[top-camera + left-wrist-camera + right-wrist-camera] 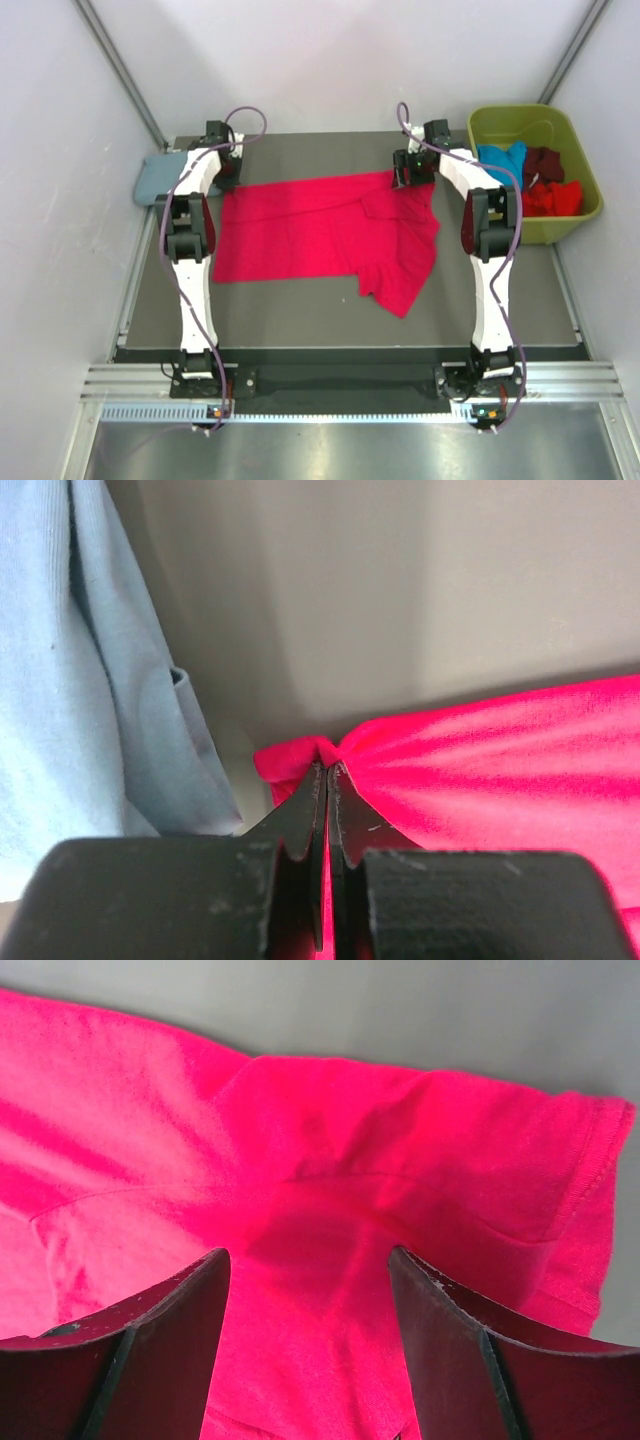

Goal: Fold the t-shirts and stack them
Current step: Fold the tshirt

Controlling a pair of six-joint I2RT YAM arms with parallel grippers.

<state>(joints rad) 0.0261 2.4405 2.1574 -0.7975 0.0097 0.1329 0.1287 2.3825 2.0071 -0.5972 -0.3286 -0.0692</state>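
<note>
A crimson-red t-shirt [320, 232] lies spread across the dark mat, one part hanging down at the front right. My left gripper [228, 166] is shut on the red t-shirt's far left corner [300, 755]. My right gripper [408, 172] is open, its fingers [180, 1310] standing just above the red t-shirt [320, 1160] at its far right edge. A dusty blue-grey t-shirt [158, 178] lies folded at the far left; it also shows in the left wrist view [90, 680]. Bright blue [500, 160], maroon [545, 162] and red [555, 198] shirts sit in the bin.
The olive-green plastic bin [520, 120] stands on the mat at the far right. White walls close in on the left, back and right. A metal rail [350, 385] runs along the near edge by the arm bases.
</note>
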